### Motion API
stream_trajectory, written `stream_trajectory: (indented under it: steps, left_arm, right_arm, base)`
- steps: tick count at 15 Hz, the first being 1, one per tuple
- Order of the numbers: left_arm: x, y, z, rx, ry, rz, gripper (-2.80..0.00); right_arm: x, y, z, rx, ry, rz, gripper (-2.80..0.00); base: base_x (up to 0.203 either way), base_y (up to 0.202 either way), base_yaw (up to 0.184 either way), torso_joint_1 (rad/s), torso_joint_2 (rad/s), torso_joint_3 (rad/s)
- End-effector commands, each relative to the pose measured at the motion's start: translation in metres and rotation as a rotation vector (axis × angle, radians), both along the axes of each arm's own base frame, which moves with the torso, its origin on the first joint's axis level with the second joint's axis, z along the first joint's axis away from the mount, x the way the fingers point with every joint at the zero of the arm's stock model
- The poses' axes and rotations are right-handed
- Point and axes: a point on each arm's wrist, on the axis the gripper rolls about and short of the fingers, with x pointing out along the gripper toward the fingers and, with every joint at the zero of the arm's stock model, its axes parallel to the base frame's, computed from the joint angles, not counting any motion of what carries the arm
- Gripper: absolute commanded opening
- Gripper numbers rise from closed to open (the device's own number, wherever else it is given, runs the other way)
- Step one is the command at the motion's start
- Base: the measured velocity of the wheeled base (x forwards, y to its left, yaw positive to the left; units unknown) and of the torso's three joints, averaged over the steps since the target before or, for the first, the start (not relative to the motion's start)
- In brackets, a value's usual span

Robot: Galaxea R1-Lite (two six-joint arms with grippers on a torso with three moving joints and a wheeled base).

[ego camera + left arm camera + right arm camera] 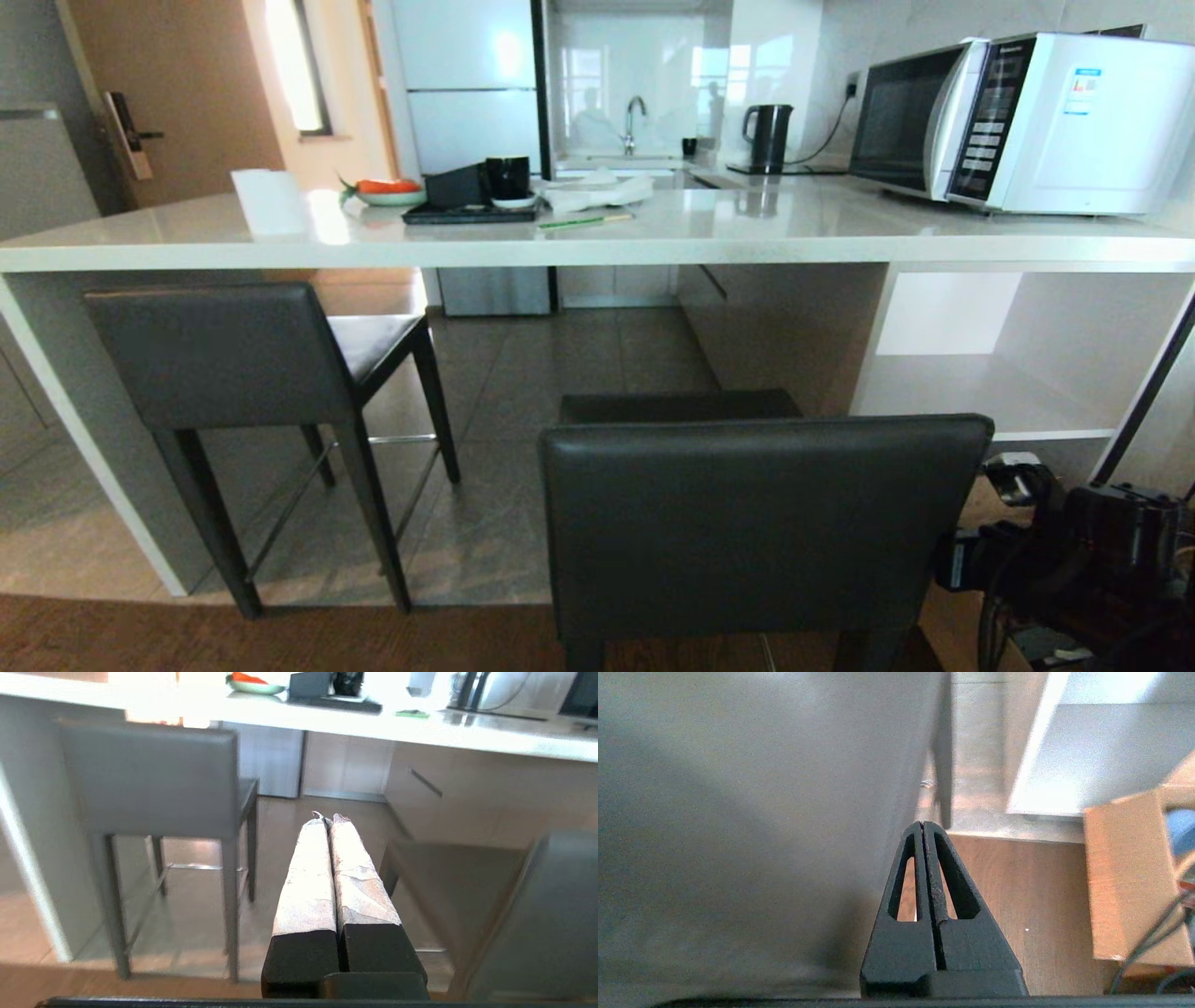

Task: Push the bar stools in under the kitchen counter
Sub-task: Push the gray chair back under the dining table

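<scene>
Two dark-grey bar stools face the white kitchen counter [597,250]. The left stool [219,355] has its seat partly under the countertop. The right stool [766,523] stands nearer me, clear of the counter edge. My right arm [1074,560] is low at the right, beside that stool's backrest. In the right wrist view the right gripper [923,823] is shut and empty, right next to the grey backrest [752,821]. In the left wrist view the left gripper [327,817], with white-wrapped fingers, is shut and empty, in the air between the left stool [149,779] and the right stool [537,914].
On the countertop are a microwave [1018,121], a kettle [768,137], a dark tray with a mug [471,213], a bowl [390,194] and a green pencil [583,221]. White open shelves [990,392] fill the counter's right end. A cardboard box [1134,877] stands on the wooden floor.
</scene>
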Motion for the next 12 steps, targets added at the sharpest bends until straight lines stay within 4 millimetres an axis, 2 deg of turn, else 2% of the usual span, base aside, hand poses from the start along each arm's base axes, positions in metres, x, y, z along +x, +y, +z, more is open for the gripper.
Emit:
stream_trajectory:
  steps: [1,5,6,7,10,12]
  left_arm:
    - [0.061,-0.003,0.002,-0.004,0.15,-0.05,-2.8]
    - [0.153,-0.026,-0.026,-0.005,0.209,-0.111,-2.8]
    - [0.171,-0.041,-0.04,0.001,0.222,-0.129,-2.8]
    - [0.182,-0.065,-0.059,0.017,0.254,-0.181,-2.8]
    - [0.172,-0.14,-0.094,0.057,0.294,-0.327,-2.8]
    - [0.169,-0.167,-0.102,0.042,0.271,-0.342,-2.8]
  right_arm:
    - [0.001,0.0,0.005,0.001,-0.026,-0.007,-2.8]
    - [0.006,-0.001,0.009,-0.007,-0.056,-0.024,-2.8]
    - [0.008,-0.001,0.01,-0.008,-0.064,-0.024,-2.8]
    - [0.008,-0.001,0.009,-0.008,-0.062,-0.025,-2.8]
    - [0.009,-0.001,0.009,-0.001,-0.062,-0.027,-2.8]
    - [0.009,0.003,0.009,0.0,-0.061,-0.013,-2.8]
  base:
    - [0.0,0.0,0.0,0.0,0.0,0.0]
    - [0.0,0.0,0.0,0.0,0.0,0.0]
    - [0.0,0.0,0.0,0.0,0.0,0.0]
    - [0.0,0.0,0.0,0.0,0.0,0.0]
    - [0.0,0.0,0.0,0.0,0.0,0.0]
    - [0.0,0.0,0.0,0.0,0.0,0.0]
